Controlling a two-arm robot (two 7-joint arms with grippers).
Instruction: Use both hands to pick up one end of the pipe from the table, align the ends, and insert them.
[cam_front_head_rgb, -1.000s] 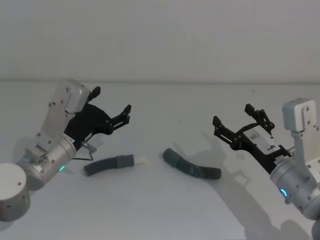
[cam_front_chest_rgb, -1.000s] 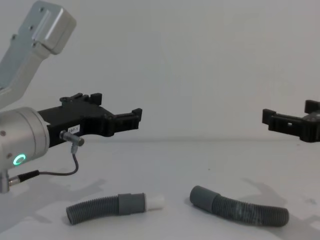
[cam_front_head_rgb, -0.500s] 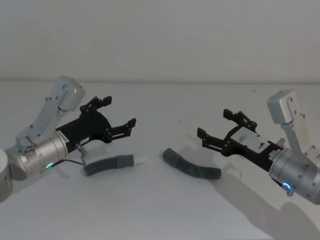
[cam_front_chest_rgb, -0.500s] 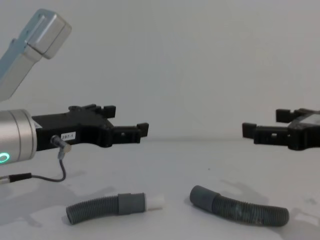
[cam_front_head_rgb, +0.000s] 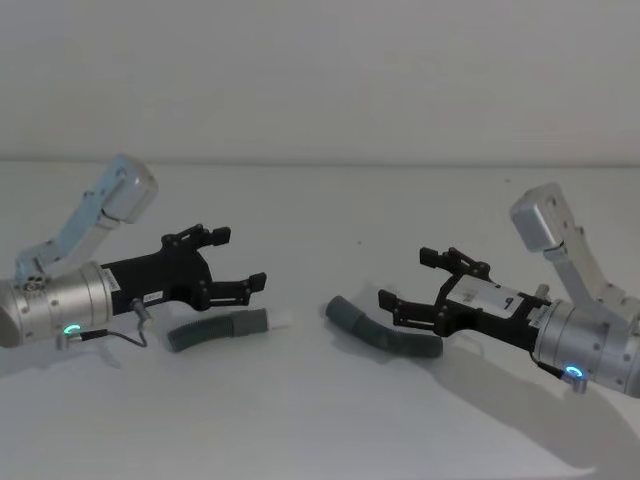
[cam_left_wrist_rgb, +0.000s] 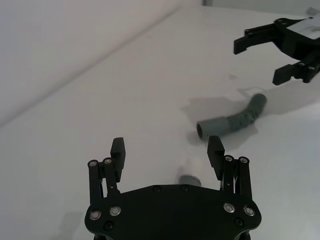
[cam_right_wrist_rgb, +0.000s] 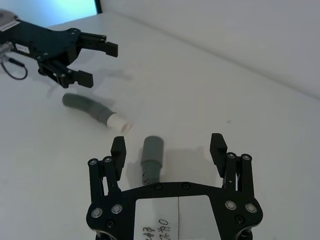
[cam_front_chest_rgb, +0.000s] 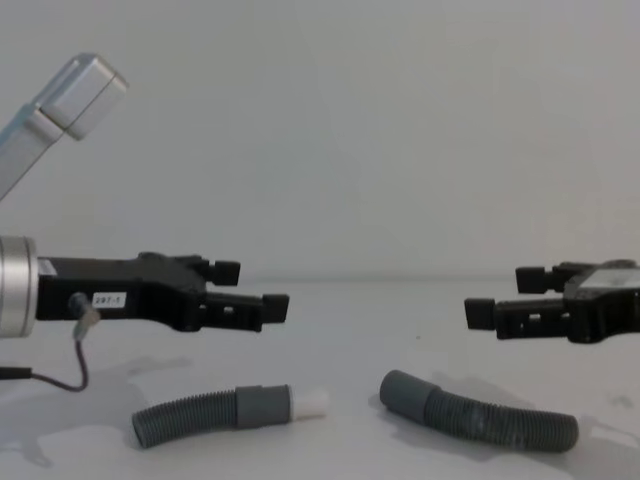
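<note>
Hovering open, empty, left gripper (cam_front_head_rgb: 240, 258) over white-tipped pipe (cam_front_head_rgb: 215, 329), right gripper (cam_front_head_rgb: 405, 278) over cuffed pipe (cam_front_head_rgb: 380, 335)

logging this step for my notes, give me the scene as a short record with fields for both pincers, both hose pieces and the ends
left pincer: open, above the white-tipped hose, not touching it
right pincer: open, above the socket hose, not touching it
white-tipped hose: lying on the table, robot's left side, white tip toward the other piece
socket hose: lying on the table, robot's right side, wide cuff toward the white tip
ends: apart, bare table between them
held: nothing
</note>
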